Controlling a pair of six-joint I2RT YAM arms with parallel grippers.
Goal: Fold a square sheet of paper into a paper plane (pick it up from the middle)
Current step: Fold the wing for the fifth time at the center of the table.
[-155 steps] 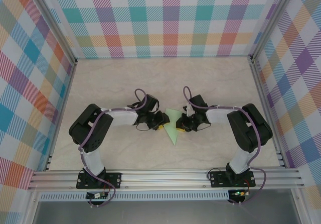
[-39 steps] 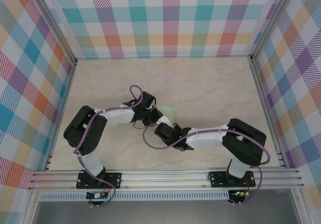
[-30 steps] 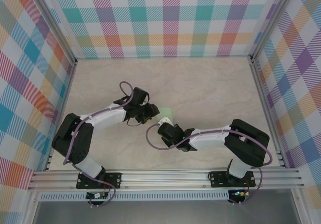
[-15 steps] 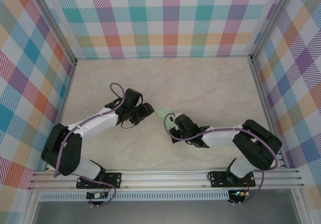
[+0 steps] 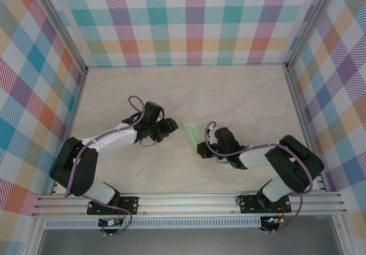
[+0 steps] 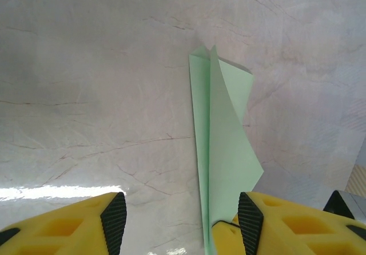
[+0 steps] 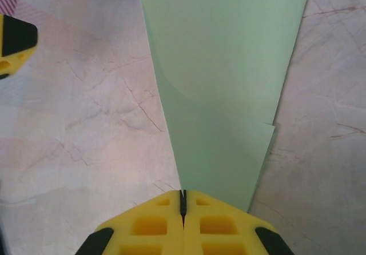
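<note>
- Pulled back rightward over the last second, right claw (image 7: 183,195) is fully closed, its tip on the narrow end of the folded sheet of paper (image 7: 223,66).
- Left claw (image 6: 182,223) hangs half-open and empty beside it.
- Sheet lies on the table (image 6: 86,95).

Right wrist cam: the paper plane (image 7: 223,95) is cut off by the top edge, and its narrow end is hidden under the right fingers (image 7: 154,223). On the left wrist cam its lower end sits behind the left fingers (image 6: 286,226). From above, the folds are too small to read.
</note>
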